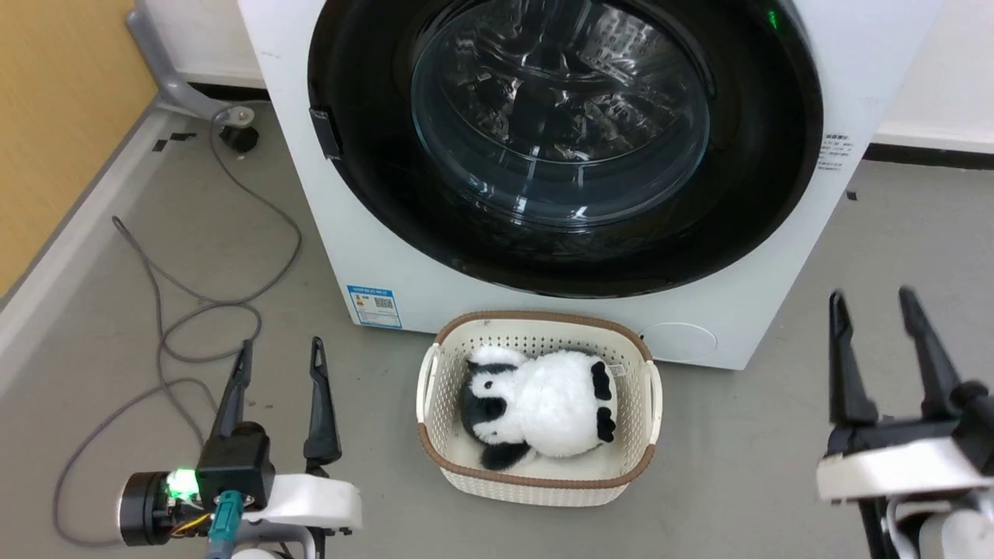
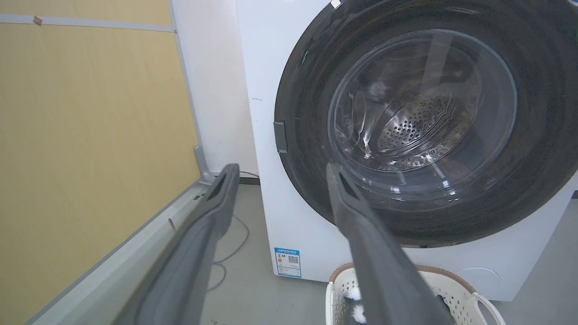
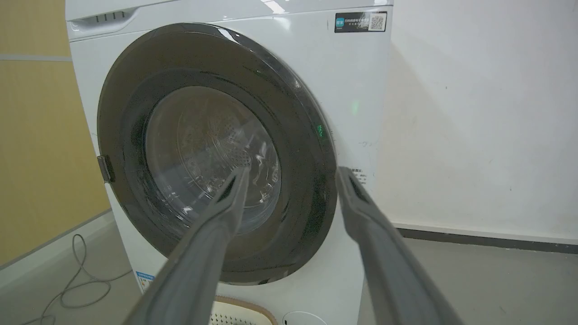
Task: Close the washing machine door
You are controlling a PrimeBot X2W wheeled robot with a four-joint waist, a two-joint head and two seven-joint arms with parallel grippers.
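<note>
The white washing machine (image 1: pixel 404 264) stands ahead of me. Its glossy black round door (image 1: pixel 745 202) with the clear domed window lies flat against the front, shut over the porthole. The steel drum shows through the glass in the left wrist view. The door (image 2: pixel 307 149) and machine (image 2: pixel 266 108) fill that view's right side; the door (image 3: pixel 298 135) also faces the right wrist camera. My left gripper (image 1: pixel 279 353) hovers open at the lower left, well short of the machine. My right gripper (image 1: pixel 874 307) hangs open at the lower right, holding nothing.
A cream basket (image 1: pixel 435 388) holding a black-and-white plush panda (image 1: pixel 543 404) sits on the grey floor right before the machine. Grey cables (image 1: pixel 167 310) loop on the floor at the left. A yellow wall panel (image 1: pixel 54 116) bounds the left, a white wall (image 3: pixel 474 113) the right.
</note>
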